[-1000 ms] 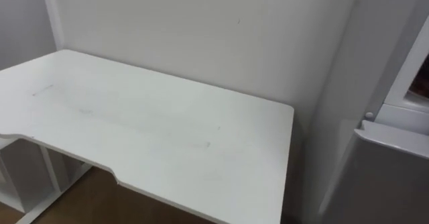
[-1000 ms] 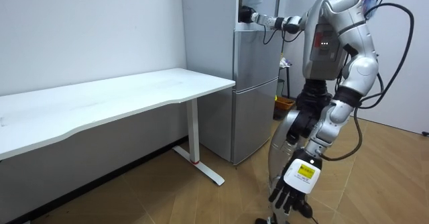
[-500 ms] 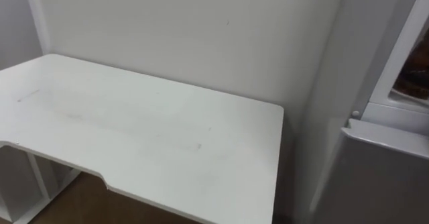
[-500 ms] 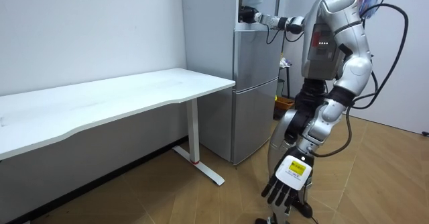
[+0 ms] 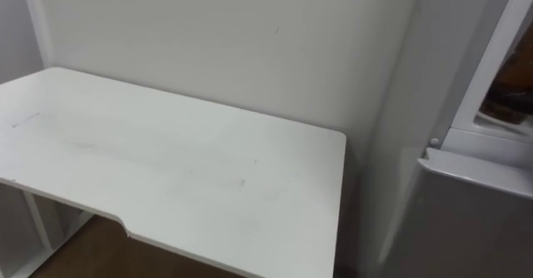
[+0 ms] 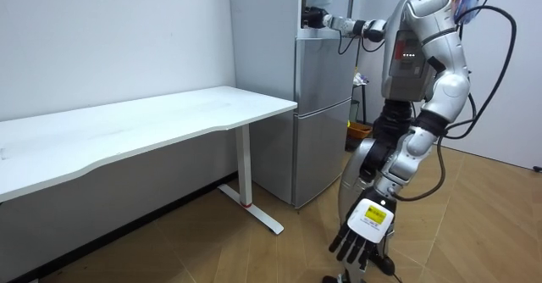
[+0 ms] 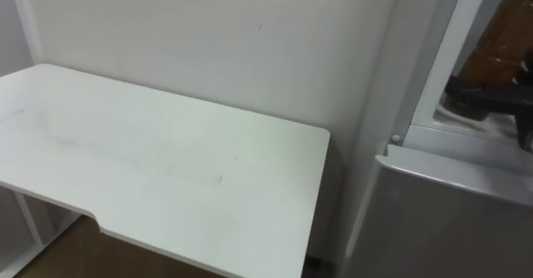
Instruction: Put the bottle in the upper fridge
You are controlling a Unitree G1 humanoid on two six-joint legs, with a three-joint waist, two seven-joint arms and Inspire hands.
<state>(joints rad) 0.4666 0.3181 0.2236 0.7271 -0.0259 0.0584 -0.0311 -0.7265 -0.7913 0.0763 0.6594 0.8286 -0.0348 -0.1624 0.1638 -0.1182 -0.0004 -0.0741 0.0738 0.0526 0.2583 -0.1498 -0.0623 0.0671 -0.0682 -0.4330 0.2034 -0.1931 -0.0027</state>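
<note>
A brown bottle (image 7: pixel 498 37) stands inside the open upper compartment of the grey fridge (image 6: pixel 322 105), at the right edge of the eye views. My right hand (image 7: pixel 487 95) reaches in from the right, its dark fingers open beside the bottle's lower part, just above the compartment's sill (image 7: pixel 441 132). In the room view I stand facing the fridge with my right arm stretched into the upper compartment (image 6: pixel 312 17). My left hand (image 6: pixel 362 236) hangs low beside my leg with its fingers spread.
A long white table (image 7: pixel 166 161) stands against the wall, its end close to the fridge's side. The shut lower fridge door (image 7: pixel 450 220) is below the open compartment. Wooden floor (image 6: pixel 474 224) spreads behind me.
The eye view has shifted to the right, bringing more of the fridge into the picture. My hanging left hand has swung slightly towards the room view's left. The right arm stays in the fridge.
</note>
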